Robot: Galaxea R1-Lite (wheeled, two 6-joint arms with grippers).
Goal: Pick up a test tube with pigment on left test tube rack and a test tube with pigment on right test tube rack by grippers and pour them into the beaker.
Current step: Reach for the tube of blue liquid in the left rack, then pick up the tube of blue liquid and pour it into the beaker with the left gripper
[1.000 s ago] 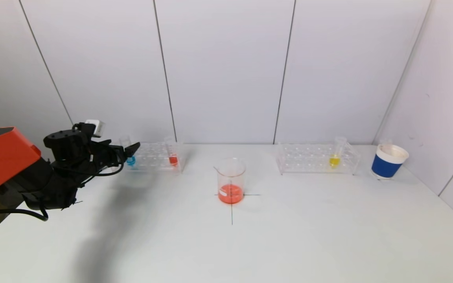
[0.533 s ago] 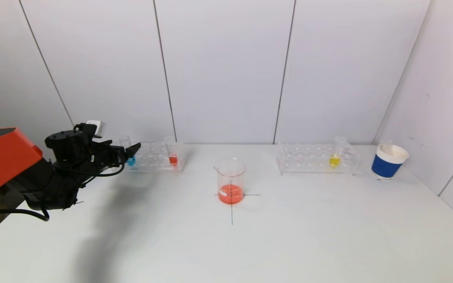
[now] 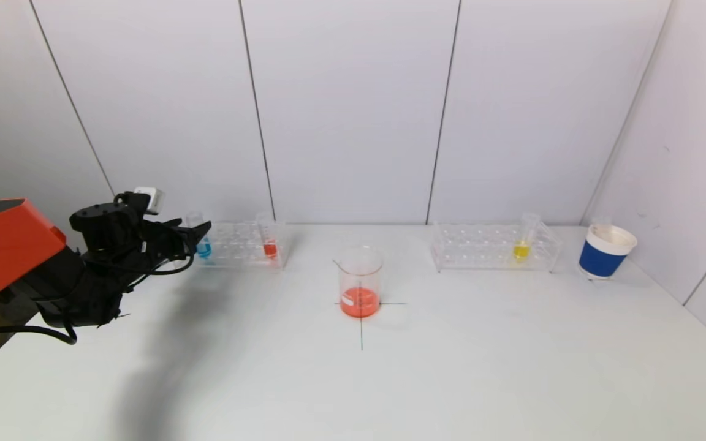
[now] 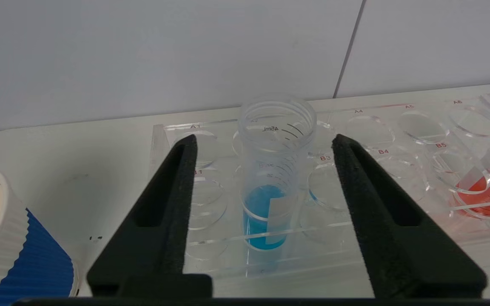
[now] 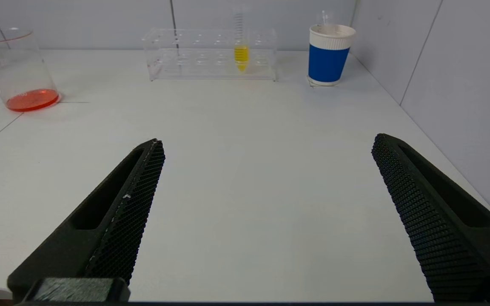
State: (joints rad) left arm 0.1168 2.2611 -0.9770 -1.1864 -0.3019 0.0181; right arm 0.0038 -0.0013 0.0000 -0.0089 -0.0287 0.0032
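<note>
1. Nearest to me is my left gripper (image 4: 266, 144), fingers a little over half open and empty, hovering at the near-left end of the left test tube rack (image 3: 239, 245). In the head view it sits at about nine o'clock from the beaker (image 3: 360, 282).

2. Between my two fingers (image 4: 164, 204) stands the blue test tube (image 4: 272, 170), upright in a near-row hole of the rack. Neither finger touches it. The gap looks a little wider on the side away from the red tube, so I judge I should centre slightly before closing.

3. To grip well, I think I should ease forward until the pads flank the clear wall above the blue pigment and below the threaded mouth, then close gently. The tube is smooth and could slip or tilt if I pinch too near its rim.

4. After closing, I should lift straight up, so the tube does not catch in the rack's plate.

5. Farther along the same rack, at about three o'clock from the blue tube, leans the red test tube (image 4: 485, 191); I should keep my outer finger clear of it.

6. My right gripper (image 5: 266, 182) is parked high over the table, fingers wide apart and empty. Beyond it, at twelve o'clock, the yellow test tube (image 5: 240, 55) waits in the right test tube rack (image 5: 211, 53), with a blue paper cup (image 5: 329, 53) beside it.
</note>
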